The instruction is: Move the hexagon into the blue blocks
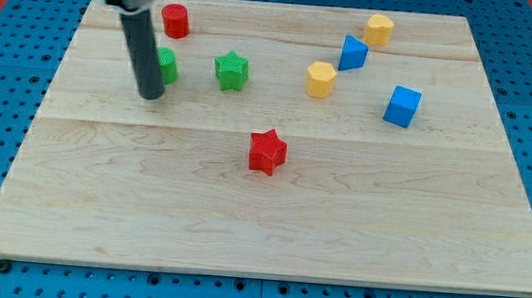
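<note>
A yellow hexagon [320,79] lies on the wooden board, right of centre in the upper half. A blue triangular block [352,53] stands just up and right of it, a small gap apart. A blue cube [403,106] lies further to the view's right of the hexagon. My tip [151,94] rests on the board at the upper left, far left of the hexagon. It sits just beside a green block [166,66] that the rod partly hides.
A red cylinder [175,20] stands near the top left. A green star [231,70] lies right of my tip. A red star [267,151] sits near the board's centre. Another yellow block [379,28] is near the top edge. The board [260,225] lies on blue pegboard.
</note>
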`<act>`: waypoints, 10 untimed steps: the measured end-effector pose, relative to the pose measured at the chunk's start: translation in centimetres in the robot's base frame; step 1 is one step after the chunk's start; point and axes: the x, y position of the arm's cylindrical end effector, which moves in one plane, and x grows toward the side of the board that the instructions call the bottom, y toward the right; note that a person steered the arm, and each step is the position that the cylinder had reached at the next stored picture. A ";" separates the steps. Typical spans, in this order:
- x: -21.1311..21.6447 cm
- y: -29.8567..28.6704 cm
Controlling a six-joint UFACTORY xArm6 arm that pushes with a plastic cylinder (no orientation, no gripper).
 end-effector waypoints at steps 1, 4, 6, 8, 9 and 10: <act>-2.5 -0.1; -8.8 0.7; -10.3 1.5; -13.2 -0.9; -8.6 -1.4; 1.3 5.5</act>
